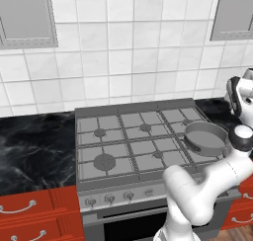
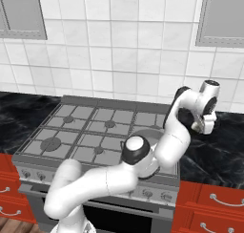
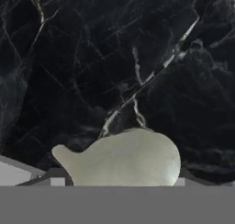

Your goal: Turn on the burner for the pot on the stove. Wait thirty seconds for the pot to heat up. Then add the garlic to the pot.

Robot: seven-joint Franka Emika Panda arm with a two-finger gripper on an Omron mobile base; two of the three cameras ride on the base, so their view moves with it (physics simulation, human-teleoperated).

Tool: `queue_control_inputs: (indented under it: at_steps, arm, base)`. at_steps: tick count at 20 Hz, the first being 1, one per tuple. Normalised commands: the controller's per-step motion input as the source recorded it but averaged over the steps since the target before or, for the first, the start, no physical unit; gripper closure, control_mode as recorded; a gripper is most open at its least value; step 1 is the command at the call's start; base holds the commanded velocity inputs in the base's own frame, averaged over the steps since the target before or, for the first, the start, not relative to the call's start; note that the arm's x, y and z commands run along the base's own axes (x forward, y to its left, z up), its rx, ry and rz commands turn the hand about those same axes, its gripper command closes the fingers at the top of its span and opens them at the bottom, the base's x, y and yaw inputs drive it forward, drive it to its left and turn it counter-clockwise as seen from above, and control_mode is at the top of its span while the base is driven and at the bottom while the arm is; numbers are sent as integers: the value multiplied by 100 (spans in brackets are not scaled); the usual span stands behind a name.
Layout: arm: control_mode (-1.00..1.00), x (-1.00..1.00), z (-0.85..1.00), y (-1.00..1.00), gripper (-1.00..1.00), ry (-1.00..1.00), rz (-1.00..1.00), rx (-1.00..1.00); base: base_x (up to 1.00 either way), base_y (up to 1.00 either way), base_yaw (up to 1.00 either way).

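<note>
The garlic [image 3: 125,159] sat close under the hand camera above black marble counter [image 3: 92,58]; gripper [image 2: 206,127] hung right of the stove [image 2: 95,132], its grip impossible to tell.

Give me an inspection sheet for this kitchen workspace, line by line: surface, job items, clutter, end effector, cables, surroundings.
Surface: black marble counter on both sides of the range.
Stove: six burners under grid grates, knobs along the front; no flame visible.
Pot: sits on the right side of the stove, appears empty.
Garlic: off-white bulb close under the hand camera, above the dark counter; whether it is gripped cannot be told.
Clutter: nothing seen.
End effector: raised over the counter right of the stove; fingers hidden, state cannot be told.
Cables: nothing seen.
Surroundings: white tiled wall, grey wall cabinets, red drawers below the counter.
</note>
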Motion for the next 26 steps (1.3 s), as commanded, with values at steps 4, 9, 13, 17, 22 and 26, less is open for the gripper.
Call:
queue_control_inputs:
  at_steps: [4, 9, 13, 17, 22, 26]
  arm:
    - [-100, -98, 0, 100, 100, -15, -1, -10]
    - [-100, -87, 82, 97, 100, -19, -2, -17]
    - [-100, -79, 91, 77, 100, 0, -2, -13]
    - [-100, -87, 11, 65, 100, -6, 0, -8]
    - [-100, -53, -5, 7, 100, 0, 1, 0]
    - [-100, -20, -2, 7, 100, 0, 2, 0]
  base:
    - [0, 0, 0]
    - [0, 0, 0]
    - [0, 0, 0]
    - [0, 0, 0]
    - [0, 0, 0]
    - [0, 0, 0]
